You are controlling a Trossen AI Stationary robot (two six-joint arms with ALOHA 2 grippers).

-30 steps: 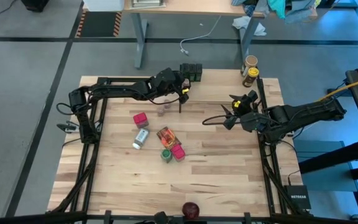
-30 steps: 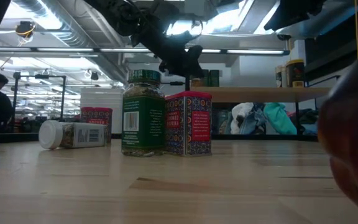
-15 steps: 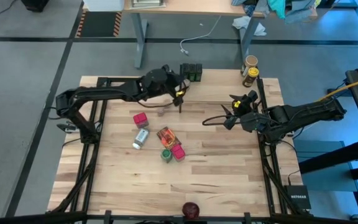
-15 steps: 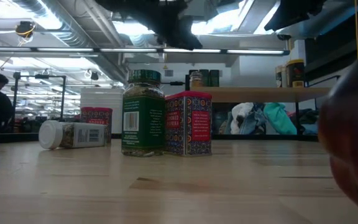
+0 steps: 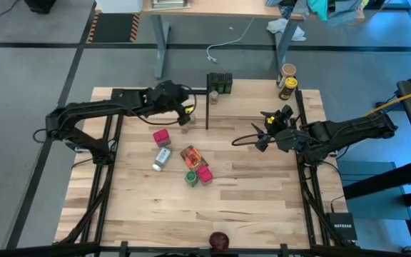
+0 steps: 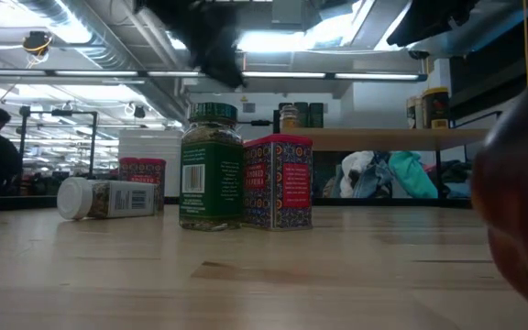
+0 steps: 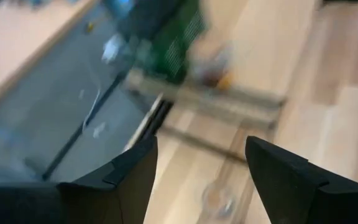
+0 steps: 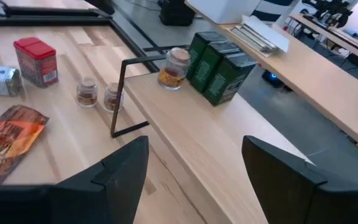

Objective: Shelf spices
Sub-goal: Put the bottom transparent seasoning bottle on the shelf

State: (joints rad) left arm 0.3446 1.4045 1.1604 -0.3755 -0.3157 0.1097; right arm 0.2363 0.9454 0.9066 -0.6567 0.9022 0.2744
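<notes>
The left end effector (image 5: 184,114), fingers spread and empty, hovered over two small jars (image 8: 86,91) on the surface beside the shelf (image 8: 185,127), and those looked light, rigid, slick glass, best pinched around the body below the lid.

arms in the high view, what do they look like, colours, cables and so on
Both arms are dark, near black, built of slim jointed segments. The left hand shows a small yellow mark near its tip. The right hand has black cables looping around it. In the wrist views the fingers are broad, matt and dark.
</notes>
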